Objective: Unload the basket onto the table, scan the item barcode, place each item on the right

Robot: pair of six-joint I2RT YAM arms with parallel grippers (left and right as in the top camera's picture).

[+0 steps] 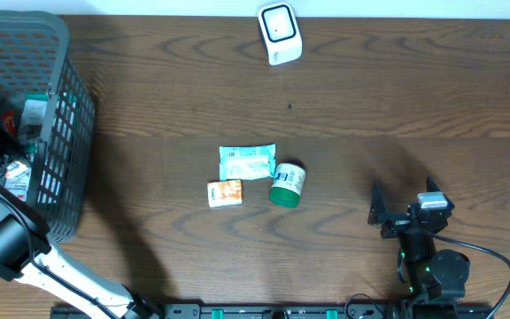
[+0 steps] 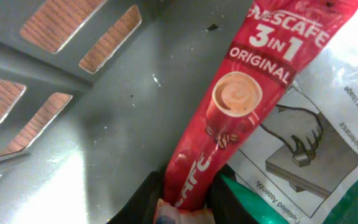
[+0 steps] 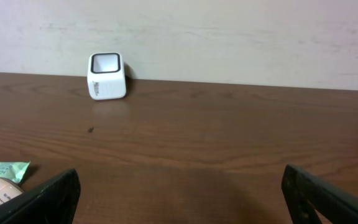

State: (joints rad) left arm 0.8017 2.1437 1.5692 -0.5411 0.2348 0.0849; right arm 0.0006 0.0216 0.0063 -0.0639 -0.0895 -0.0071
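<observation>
Probably a mock shop checkout set up on a test bench. A white barcode scanner [image 1: 280, 33] and a grey shopping basket [image 1: 65, 151] share a wooden table [image 1: 432, 106].

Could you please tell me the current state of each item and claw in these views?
basket, upright, holding packets.
Nescafe sachet, lying in the basket, one end pinched.
left claw, inside the basket, shut on the Nescafe sachet.
right claw, open, empty.
scanner, upright, untouched.
green-lidded jar, on its side.
teal packet, lying flat.
orange box, lying flat.
</observation>
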